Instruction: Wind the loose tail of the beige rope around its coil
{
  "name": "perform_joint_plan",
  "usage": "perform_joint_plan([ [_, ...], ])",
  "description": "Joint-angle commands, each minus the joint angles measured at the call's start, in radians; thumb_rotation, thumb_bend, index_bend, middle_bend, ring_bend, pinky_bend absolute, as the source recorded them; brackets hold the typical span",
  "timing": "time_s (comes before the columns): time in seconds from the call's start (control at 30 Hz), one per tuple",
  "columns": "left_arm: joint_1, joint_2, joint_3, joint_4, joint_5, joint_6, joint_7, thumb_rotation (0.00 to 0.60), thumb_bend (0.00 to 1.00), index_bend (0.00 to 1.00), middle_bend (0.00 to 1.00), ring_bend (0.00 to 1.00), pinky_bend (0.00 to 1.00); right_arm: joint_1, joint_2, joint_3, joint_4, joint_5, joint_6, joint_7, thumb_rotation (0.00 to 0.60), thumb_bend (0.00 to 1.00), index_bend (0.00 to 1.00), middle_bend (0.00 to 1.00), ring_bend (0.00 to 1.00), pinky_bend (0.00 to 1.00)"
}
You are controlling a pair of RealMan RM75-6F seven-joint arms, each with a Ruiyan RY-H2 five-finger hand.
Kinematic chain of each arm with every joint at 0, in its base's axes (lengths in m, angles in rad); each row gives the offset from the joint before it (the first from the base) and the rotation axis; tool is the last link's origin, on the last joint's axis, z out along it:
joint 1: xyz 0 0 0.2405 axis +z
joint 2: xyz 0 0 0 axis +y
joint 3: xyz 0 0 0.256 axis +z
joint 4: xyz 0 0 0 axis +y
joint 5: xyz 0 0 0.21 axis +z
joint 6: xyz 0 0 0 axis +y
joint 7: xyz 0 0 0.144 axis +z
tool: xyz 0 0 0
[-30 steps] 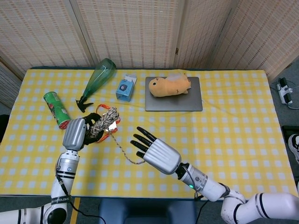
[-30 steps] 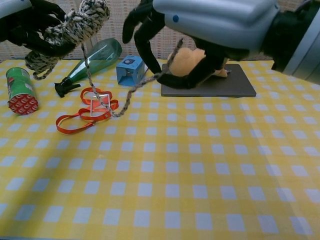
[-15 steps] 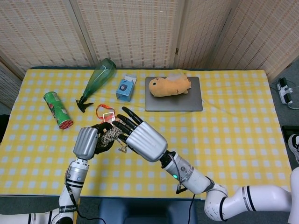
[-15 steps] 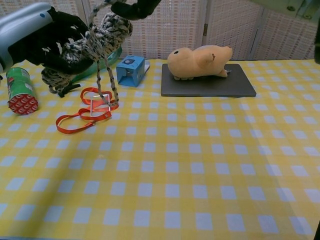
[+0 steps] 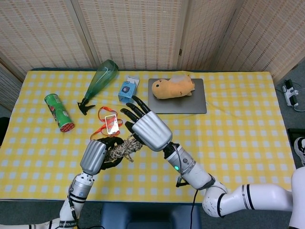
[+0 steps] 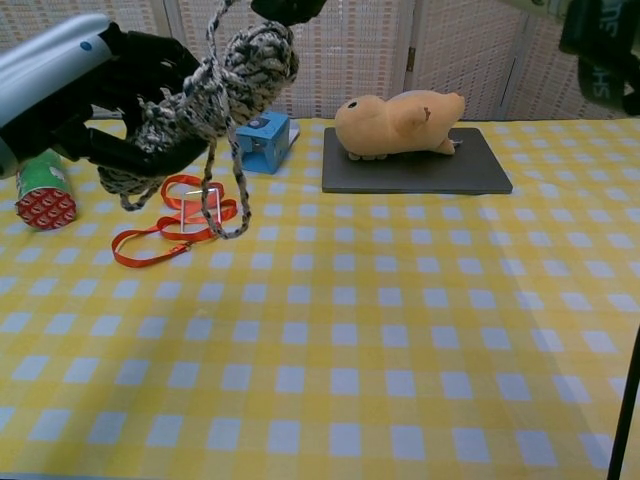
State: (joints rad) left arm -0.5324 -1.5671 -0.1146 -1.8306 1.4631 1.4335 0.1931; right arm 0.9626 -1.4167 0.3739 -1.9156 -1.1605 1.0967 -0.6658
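Head view: left robot hand (image 5: pixel 96 156) grips the beige rope coil (image 5: pixel 123 149) aloft over the counter (image 5: pixel 238 119), near its front edge. Right robot hand (image 5: pixel 148 130) sits just beside the coil's right end, fingers spread forward; whether it pinches the tail I cannot tell. To wind well, keep the tail taut and lay turns side by side.

Chest view: coil (image 6: pixel 205 100) high at left, loose tail (image 6: pixel 232 195) dangling in a loop toward an orange strap (image 6: pixel 165 235).
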Motion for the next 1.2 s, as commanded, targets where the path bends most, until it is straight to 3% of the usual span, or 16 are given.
perform_joint_plan([
  [0.03,0.009,0.004,0.008,0.011,0.043,0.004,-0.053,0.6,0.52,0.61,0.62,0.58,0.67,-0.006,0.01,0.0,0.022,0.022,0.002,0.027,0.6,0.43,0.67,0.23,0.15,0.04],
  [0.33,0.015,0.08,0.012,-0.079,0.085,-0.032,-0.25,0.6,0.52,0.61,0.62,0.58,0.67,-0.024,0.017,-0.03,0.097,0.042,-0.014,0.12,0.6,0.43,0.67,0.24,0.15,0.04],
  [0.6,0.019,0.177,-0.016,-0.181,0.078,-0.058,-0.385,0.6,0.52,0.61,0.62,0.58,0.67,-0.048,0.0,-0.093,0.169,0.004,-0.027,0.184,0.6,0.43,0.67,0.24,0.14,0.04],
  [0.87,0.022,0.282,-0.07,-0.263,0.015,-0.089,-0.549,0.6,0.53,0.61,0.62,0.58,0.67,-0.08,-0.03,-0.182,0.238,-0.066,-0.033,0.198,0.6,0.43,0.68,0.25,0.15,0.04],
  [1.2,0.02,0.331,-0.148,-0.306,-0.09,-0.111,-0.624,0.6,0.53,0.61,0.62,0.58,0.67,-0.109,-0.074,-0.255,0.284,-0.127,-0.041,0.181,0.6,0.43,0.68,0.25,0.15,0.04],
])
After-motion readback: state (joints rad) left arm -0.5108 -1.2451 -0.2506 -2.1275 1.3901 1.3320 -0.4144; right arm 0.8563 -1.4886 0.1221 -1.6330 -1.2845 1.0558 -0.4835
